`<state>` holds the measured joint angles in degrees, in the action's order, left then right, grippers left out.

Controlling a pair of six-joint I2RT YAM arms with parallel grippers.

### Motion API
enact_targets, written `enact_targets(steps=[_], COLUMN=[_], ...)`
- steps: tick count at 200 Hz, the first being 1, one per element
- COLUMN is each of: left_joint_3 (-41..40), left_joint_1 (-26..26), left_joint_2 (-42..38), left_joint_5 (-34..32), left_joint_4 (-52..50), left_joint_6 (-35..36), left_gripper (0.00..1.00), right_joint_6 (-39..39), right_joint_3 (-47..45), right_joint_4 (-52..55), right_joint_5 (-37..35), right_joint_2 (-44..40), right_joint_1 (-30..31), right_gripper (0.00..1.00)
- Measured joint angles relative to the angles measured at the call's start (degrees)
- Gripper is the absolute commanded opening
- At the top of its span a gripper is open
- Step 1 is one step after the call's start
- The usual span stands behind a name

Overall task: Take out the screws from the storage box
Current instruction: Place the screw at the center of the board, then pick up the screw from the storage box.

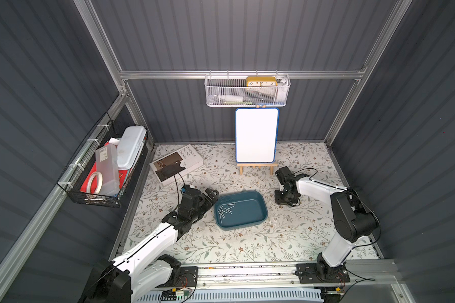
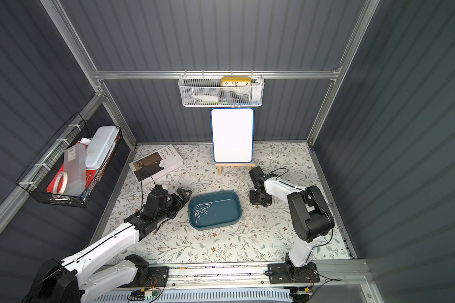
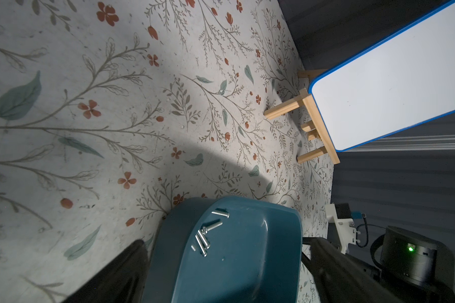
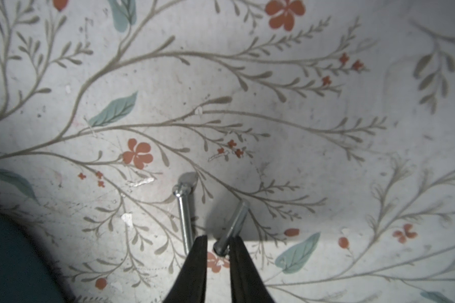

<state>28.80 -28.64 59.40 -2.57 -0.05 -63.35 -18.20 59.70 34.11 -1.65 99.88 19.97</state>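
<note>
Evidently a set-down: the right gripper hung low over the floral mat just beside the storage box, jaws narrowly parted with one screw lying between the tips and a second screw alongside. Best would be to widen fully and lift straight up — no sideways drag to roll either one. The other screws sat clustered in the box's end nearest the left gripper, whose jaws stood spread wide at that end.
</note>
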Motion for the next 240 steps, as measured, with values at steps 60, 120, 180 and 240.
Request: enact_targets(steps=[60, 120, 180, 240], left_joint_3=[-0.02, -0.02, -0.02, -0.11], left_joint_1=[0.0, 0.0, 0.0, 0.0], left_joint_2=[-0.63, -0.79, -0.79, -4.35], left_joint_5=[-0.02, -0.02, -0.04, -1.05], left_joint_4=[-0.02, 0.0, 0.02, -0.44], left_joint_6=[0.0, -0.02, -0.02, -0.74], left_gripper=[0.99, 0.99, 0.99, 0.99], right_joint_6=[0.2, 2.47, 6.4, 11.85], right_joint_3=[0.66, 3.45, 9.2, 20.13], right_joint_4=[3.02, 5.86, 7.34, 8.07], right_joint_5=[0.26, 3.39, 3.04, -0.04], right_joint_2=[-5.18, -14.71, -16.02, 1.05], right_joint_1=[0.0, 0.33, 14.14, 29.97], right_gripper=[0.25, 0.33, 0.43, 0.47])
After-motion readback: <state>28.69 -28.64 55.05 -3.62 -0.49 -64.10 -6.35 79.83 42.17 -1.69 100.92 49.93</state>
